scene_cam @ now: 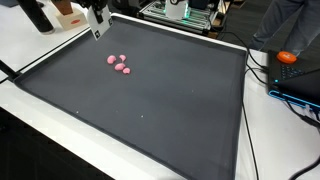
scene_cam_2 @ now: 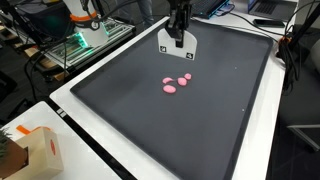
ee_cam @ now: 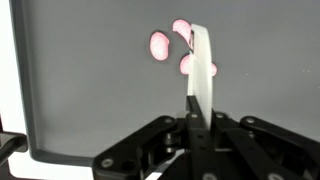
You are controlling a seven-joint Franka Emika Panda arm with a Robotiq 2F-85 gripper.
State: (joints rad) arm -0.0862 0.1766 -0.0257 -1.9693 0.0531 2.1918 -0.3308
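Observation:
My gripper (scene_cam_2: 178,28) hangs over the far part of a dark mat (scene_cam_2: 200,120), shut on a flat white card (scene_cam_2: 177,41) that points down at the mat. In the wrist view the card (ee_cam: 203,65) shows edge-on, rising from between the shut fingers of the gripper (ee_cam: 191,108). Several small pink pieces (scene_cam_2: 176,82) lie loose on the mat a short way in front of the card. They show as a cluster in an exterior view (scene_cam: 119,64) and around the card's tip in the wrist view (ee_cam: 159,45). The card's lower edge is above the mat, apart from the pieces.
The mat (scene_cam: 150,110) has a raised black rim and covers a white table (scene_cam: 40,130). An orange object (scene_cam: 288,57) and cables lie beside the mat. A cardboard box (scene_cam_2: 30,150) stands on the table corner. Equipment (scene_cam_2: 85,40) sits behind the mat.

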